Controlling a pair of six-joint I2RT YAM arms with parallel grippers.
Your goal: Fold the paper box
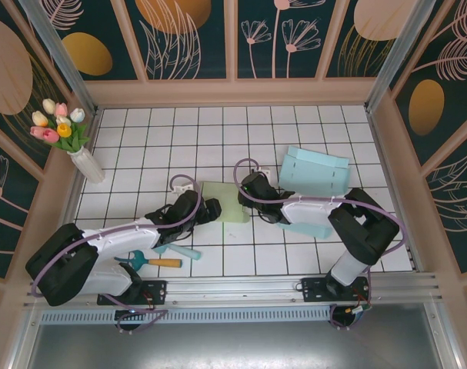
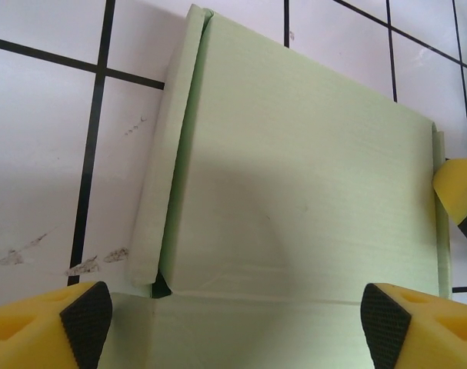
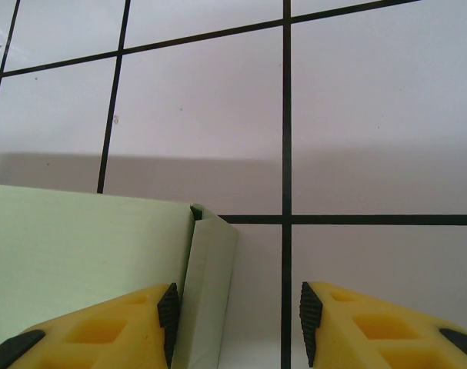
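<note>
— First entries?
— Tiled table [image 1: 141, 154]. Then the green paper box [image 1: 225, 201], lying flat mid-table between both arms.
— And the pincers?
— Left gripper [image 2: 237, 315]: released, fingers spread wide over the box. Right gripper [image 3: 237, 323]: released, straddling a raised side flap [image 3: 206, 300], not clamped.

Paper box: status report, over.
Left gripper open over the box, which lies flat with side flaps partly up. Right gripper open around one flap, not yet pinched. Blue box sits apart, to the right.
</note>
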